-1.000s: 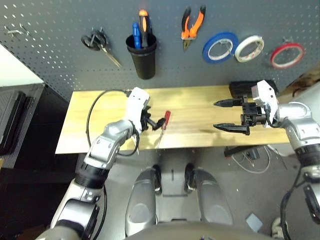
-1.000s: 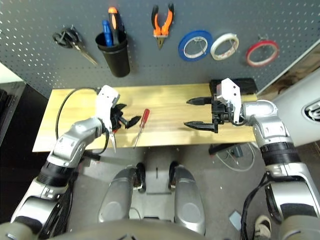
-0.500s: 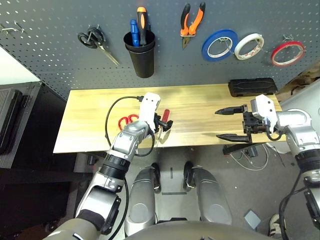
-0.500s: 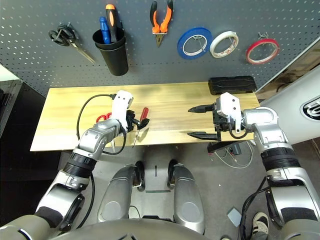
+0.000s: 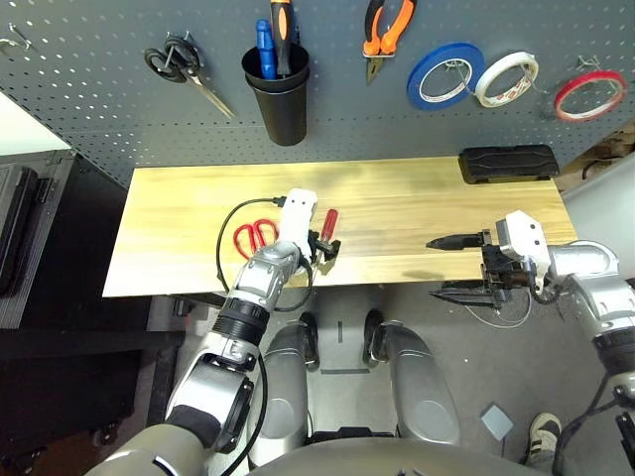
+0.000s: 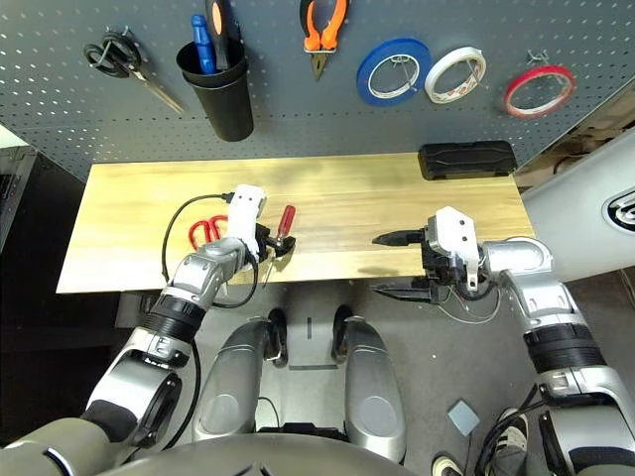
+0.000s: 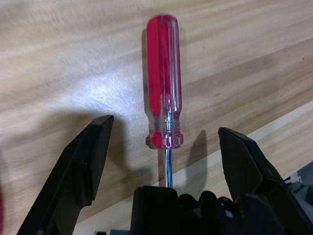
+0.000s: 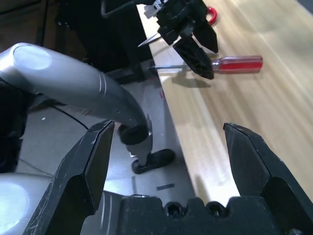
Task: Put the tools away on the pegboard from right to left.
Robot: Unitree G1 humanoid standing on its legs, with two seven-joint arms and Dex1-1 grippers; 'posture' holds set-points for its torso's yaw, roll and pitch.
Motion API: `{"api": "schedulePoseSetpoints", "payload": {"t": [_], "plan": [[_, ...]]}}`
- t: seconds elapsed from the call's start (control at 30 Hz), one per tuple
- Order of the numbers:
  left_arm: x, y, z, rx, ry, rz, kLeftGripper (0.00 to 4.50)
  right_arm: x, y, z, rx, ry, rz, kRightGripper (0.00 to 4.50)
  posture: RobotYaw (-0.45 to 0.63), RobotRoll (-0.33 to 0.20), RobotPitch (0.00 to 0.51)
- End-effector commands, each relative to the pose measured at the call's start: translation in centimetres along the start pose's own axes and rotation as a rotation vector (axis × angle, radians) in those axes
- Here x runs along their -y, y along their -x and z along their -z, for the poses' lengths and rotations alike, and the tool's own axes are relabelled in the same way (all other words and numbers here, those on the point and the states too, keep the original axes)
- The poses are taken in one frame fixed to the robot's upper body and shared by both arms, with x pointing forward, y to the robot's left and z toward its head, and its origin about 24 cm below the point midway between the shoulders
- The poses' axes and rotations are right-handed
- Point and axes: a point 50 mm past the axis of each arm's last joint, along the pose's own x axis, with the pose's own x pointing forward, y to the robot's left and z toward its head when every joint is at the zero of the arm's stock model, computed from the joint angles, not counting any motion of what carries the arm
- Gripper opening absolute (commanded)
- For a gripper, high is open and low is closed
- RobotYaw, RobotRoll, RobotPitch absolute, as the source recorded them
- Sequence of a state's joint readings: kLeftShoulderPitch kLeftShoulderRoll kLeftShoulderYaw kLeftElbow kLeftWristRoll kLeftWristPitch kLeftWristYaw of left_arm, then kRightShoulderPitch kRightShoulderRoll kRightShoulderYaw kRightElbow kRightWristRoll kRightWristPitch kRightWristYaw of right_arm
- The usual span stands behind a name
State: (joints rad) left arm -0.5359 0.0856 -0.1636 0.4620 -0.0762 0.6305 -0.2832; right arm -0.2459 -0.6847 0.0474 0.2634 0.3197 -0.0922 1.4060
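Red-handled screwdriver [image 7: 164, 110] is lying flat on the counter [image 5: 417, 213] near its front edge, sitting between the left end effector's [image 7: 164, 147] wide-spread fingers, not touching. Right end effector [image 5: 458, 266] is hanging wide open, off the counter's front right edge, well apart.

Head cameras and wrist cameras

You are looking down from the head at the pegboard [image 5: 119, 89]; only the left wrist camera is showing, closely, the screwdriver [image 7: 163, 105] on the table [image 5: 417, 203].
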Motion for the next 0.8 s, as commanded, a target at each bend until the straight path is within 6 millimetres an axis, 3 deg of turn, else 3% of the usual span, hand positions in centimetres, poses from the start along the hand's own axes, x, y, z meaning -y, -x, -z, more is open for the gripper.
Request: {"api": "schedulePoseSetpoints", "payload": {"t": [0.03,0.1,0.2,0.47,0.8], "plan": [[0.3,-0.7,1.2,-0.043,0.018,-0.01,4.5,-0.4,0.5,0.0,-0.002,-0.012,0.014,4.48,-0.16,0.0,0.386],[0.3,-1.1,1.3,-0.046,0.012,-0.025,4.5,-0.5,0.5,0.0,-0.001,-0.016,0.019,4.48,-0.17,0.0,0.385],[0.3,-1.6,1.4,-0.043,0.031,-0.042,3.9,-0.5,0.5,-0.1,0.001,-0.018,0.027,4.5,-0.18,0.0,0.378],[-0.5,-0.6,0.5,0.016,0.023,-0.058,0.95,0.1,0.5,-0.3,0.0,-0.012,0.046,4.5,-0.16,0.0,0.346],[-1.3,5.2,-2.6,0.161,-0.034,-0.065,0.83,2.2,-0.7,-0.4,0.025,0.01,0.03,4.5,-0.04,0.0,0.304]]}}
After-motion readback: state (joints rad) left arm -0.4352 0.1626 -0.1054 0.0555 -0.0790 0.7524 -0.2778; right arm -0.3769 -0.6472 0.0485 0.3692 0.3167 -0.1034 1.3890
